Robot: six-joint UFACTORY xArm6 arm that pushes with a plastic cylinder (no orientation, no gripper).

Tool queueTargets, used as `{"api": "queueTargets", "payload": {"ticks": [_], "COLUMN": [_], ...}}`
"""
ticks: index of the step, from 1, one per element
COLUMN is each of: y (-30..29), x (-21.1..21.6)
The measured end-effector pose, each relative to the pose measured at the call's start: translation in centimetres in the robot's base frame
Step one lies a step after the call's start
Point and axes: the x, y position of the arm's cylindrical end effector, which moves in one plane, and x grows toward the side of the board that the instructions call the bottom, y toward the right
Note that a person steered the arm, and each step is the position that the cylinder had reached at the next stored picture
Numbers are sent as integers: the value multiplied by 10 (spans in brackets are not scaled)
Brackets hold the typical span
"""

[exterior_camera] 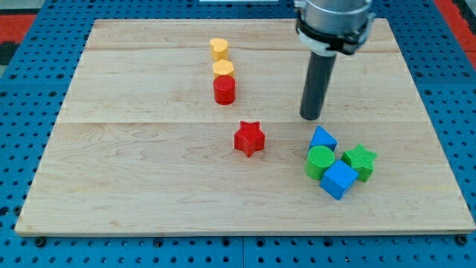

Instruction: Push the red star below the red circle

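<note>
The red star (249,138) lies near the middle of the wooden board. The red circle (224,90), a short cylinder, stands above it and slightly to the view's left. My tip (310,117) rests on the board to the right of the red star and a little higher, with a clear gap between them. It is also to the right of and below the red circle.
A yellow hexagon (223,69) touches the red circle's top side, with a yellow heart (219,48) above that. A cluster at lower right holds a blue triangle (323,138), green circle (320,161), blue cube (338,179) and green star (360,160). The board (134,186) is light wood.
</note>
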Motion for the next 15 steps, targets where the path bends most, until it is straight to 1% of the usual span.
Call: {"api": "queueTargets", "payload": {"ticks": [1,2,3,4,5,6,7,8,9,11,15], "y": [-34,-53,-102,-116,-110,-71,-46,-76,-96,-99,-112], "x": [27,68,59,10,3,0,-39,-41,-22,0,4]}}
